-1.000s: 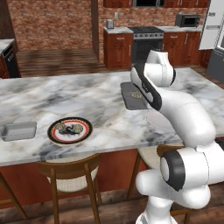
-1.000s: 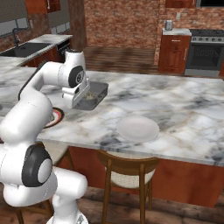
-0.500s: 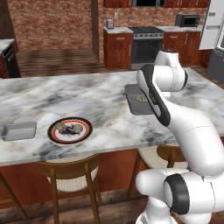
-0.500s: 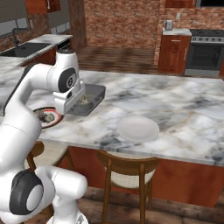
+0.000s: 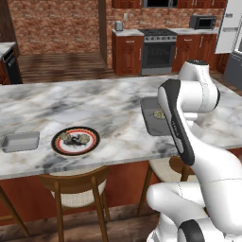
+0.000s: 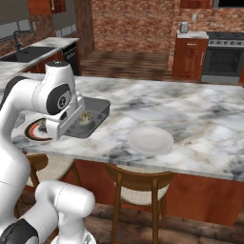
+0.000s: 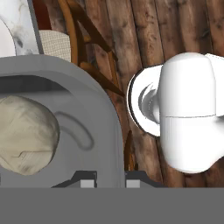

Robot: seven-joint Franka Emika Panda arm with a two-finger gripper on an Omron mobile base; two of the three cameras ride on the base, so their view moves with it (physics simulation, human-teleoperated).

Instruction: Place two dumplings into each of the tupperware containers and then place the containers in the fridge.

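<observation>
Right base view is showing the arm swinging the larger tupperware container [image 6: 91,114] nearer the counter [image 6: 190,114] edge than a second ago, so the carry toward the fridge [image 5: 229,26] is probably getting under way, with the smaller container [image 5: 20,141] and the plate [image 5: 75,140], well off to the hand's side, waiting. The hand [image 7: 110,183] is pinching the container's rim, nearly shut, fingertips [image 7: 88,183] either side of the wall. Just ahead of the hand, a dumpling [image 7: 26,133] is sitting inside; two more are lying on the plate.

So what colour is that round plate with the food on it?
White with a red ring and a black rim: the plate, clearest in the left base view.
</observation>
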